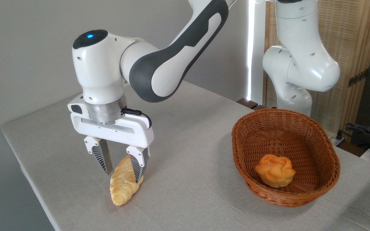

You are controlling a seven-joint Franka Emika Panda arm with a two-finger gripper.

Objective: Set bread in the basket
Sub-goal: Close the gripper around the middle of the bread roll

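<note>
Both fingers of the tool (122, 175) straddle the bread (123, 186), seemingly unclamped.

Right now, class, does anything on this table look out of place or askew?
Nothing is spilled or damaged. The braided loaf lies outside the basket, between the fingers of the open gripper, while the round bun is already inside.

Pale braided bread (122, 186) on table; wicker basket (316, 150) well apart.
</note>
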